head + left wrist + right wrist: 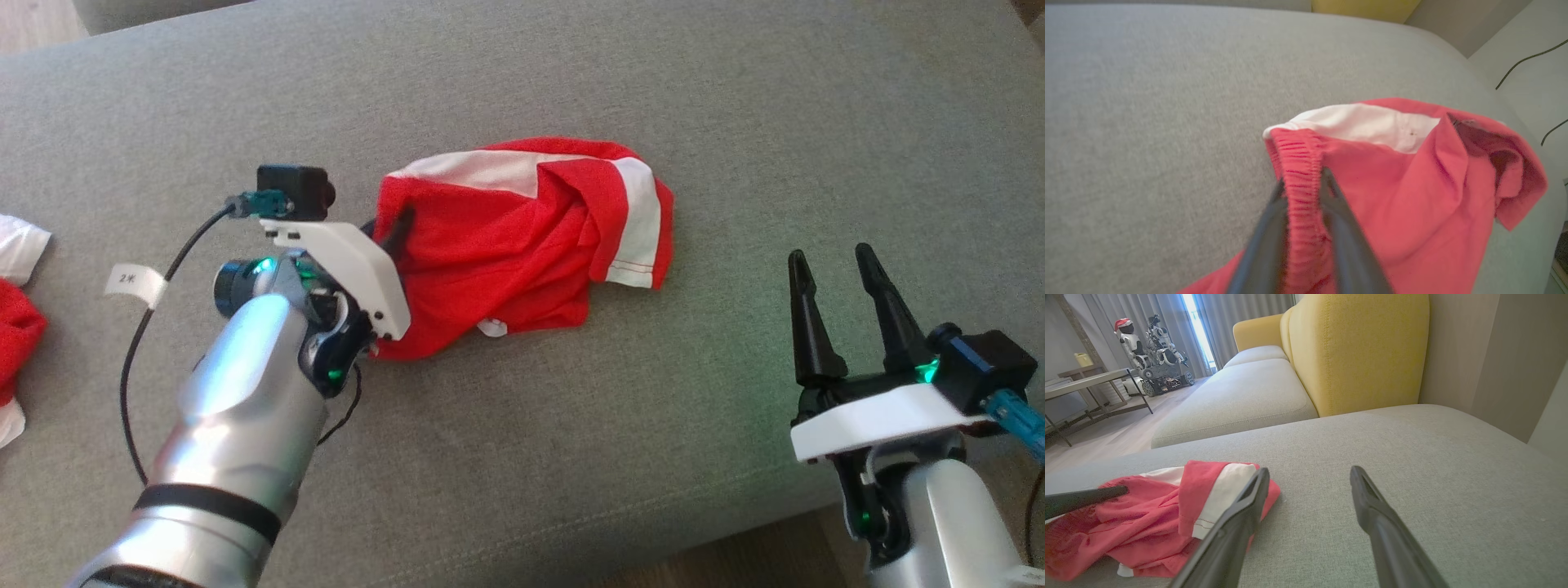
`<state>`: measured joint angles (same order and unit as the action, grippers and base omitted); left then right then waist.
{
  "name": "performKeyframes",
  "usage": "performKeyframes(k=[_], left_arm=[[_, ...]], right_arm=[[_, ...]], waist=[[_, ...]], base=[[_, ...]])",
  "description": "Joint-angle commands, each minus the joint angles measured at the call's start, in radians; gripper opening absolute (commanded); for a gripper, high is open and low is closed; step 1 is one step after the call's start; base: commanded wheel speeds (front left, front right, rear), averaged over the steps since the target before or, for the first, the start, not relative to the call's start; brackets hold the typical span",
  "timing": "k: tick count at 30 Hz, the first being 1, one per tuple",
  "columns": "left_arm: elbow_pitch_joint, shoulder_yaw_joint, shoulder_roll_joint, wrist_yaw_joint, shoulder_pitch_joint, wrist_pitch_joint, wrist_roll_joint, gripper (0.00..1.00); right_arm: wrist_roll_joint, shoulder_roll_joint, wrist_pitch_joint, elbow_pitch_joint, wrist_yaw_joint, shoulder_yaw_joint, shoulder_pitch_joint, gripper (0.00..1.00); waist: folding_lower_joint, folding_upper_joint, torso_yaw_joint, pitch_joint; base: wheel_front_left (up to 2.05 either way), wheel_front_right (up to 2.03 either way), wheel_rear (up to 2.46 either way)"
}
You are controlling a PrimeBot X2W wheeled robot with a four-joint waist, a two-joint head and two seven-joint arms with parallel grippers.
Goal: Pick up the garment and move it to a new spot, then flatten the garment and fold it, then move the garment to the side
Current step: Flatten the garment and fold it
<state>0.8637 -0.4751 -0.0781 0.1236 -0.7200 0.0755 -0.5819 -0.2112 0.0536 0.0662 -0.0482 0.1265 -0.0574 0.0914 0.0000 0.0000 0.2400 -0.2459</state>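
The red shorts (506, 245) are judged light, soft and limp: the cloth will sag and drape from any hold and will not slip readily. The ribbed elastic waistband (1300, 155) is the thickest, firmest edge, so it is judged the best place to take hold.

The left pincer (1303, 179) is set astride that waistband, one dark finger on each side. The gathered band fills the narrow gap between them, so the pincer is taken to be clamped on it. How firm the hold is cannot be told.

Beyond the fingertips, the shorts lie crumpled on the grey sofa cushion (571, 457), with a white side stripe folded over on top. The far leg hem is turned toward the right pincer (831, 255). That pincer is held well apart from the cloth, its fingers spread wide with nothing between them.
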Motion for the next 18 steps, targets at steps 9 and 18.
performKeyframes(k=[9, 18], left_arm=[[-0.118, -0.051, -0.018, 0.007, -0.091, -0.178, 0.045, 0.00], [-0.417, -0.133, -0.082, -0.017, 0.123, -0.239, 0.098, 0.00]], right_arm=[[-0.003, -0.001, 0.001, 0.040, 0.004, -0.003, 0.029, 1.00], [-0.007, -0.002, -0.021, 0.057, 0.004, 0.010, 0.018, 1.00]], waist=[[0.0000, 0.0000, -0.049, 0.002], [0.0000, 0.0000, -0.121, 0.007]], base=[[0.00, 0.00, 0.00], [0.00, 0.00, 0.00]])
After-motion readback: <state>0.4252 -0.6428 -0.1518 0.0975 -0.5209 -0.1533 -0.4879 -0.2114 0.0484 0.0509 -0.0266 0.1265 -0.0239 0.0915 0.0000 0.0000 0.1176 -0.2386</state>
